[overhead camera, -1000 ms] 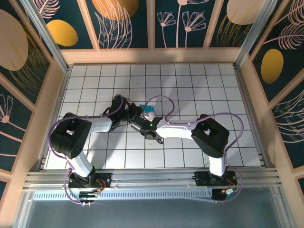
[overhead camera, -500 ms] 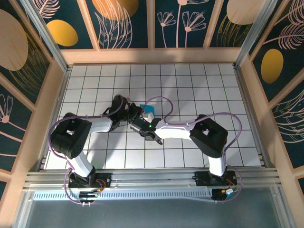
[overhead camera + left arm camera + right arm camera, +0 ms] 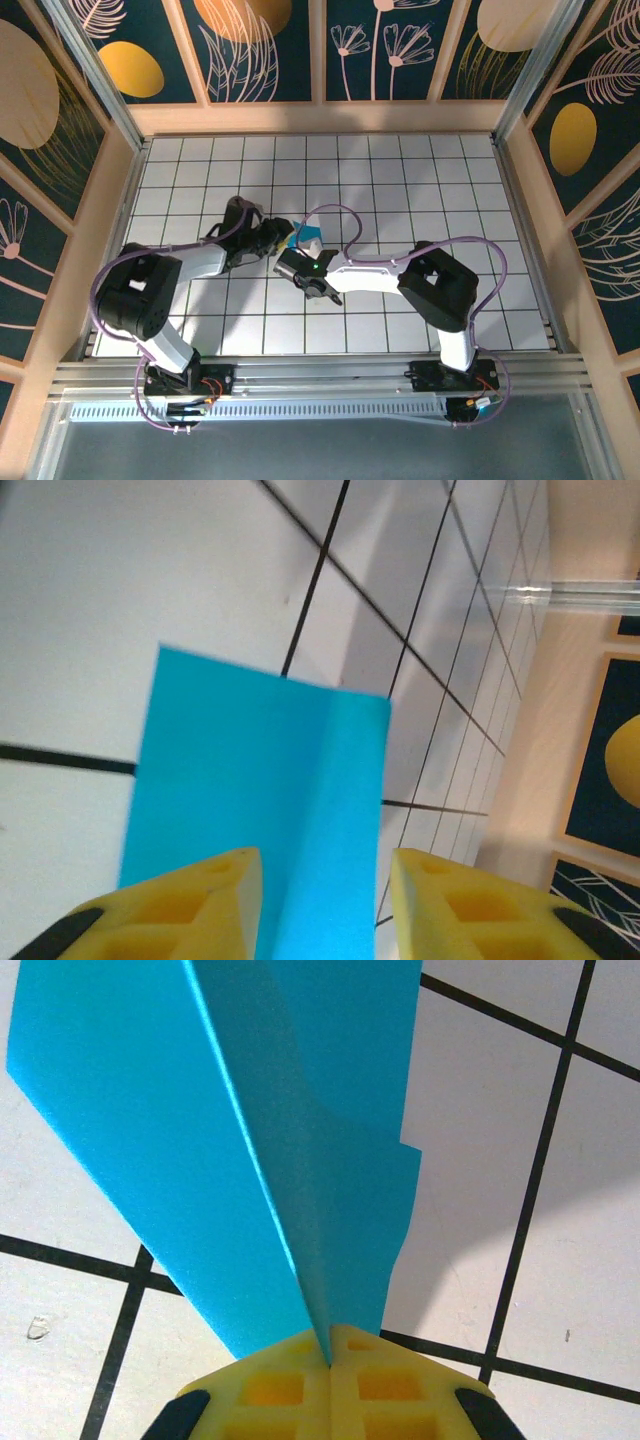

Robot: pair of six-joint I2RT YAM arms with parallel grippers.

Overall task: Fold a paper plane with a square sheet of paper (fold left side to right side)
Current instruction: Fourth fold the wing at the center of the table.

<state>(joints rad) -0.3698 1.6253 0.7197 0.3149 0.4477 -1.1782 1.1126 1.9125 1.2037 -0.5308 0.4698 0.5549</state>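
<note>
The paper plane [image 3: 307, 238] is cyan-blue paper folded into a slim creased shape, standing off the tiled table near its middle. In the right wrist view the paper plane [image 3: 250, 1110] fans upward from a sharp centre crease, and my right gripper [image 3: 330, 1345] is shut on the bottom of that crease. My right gripper [image 3: 298, 253] reaches it from the near side. My left gripper [image 3: 282, 238] sits just left of it. In the left wrist view my left gripper [image 3: 325, 890] stands open, with the paper plane [image 3: 260, 780] running between the yellow fingers [image 3: 205, 900] without being pinched.
The white tiled table [image 3: 420, 200] stretches out on all sides of the arms. Wooden walls [image 3: 520, 200] enclose it, and a metal rail [image 3: 320, 375] runs along the near edge. Purple cables [image 3: 335, 212] loop above both wrists.
My left gripper has opened and shifted slightly to the left, with the paper still between its fingers. My right gripper has shut on the paper's crease, and more of the paper now shows from above.
</note>
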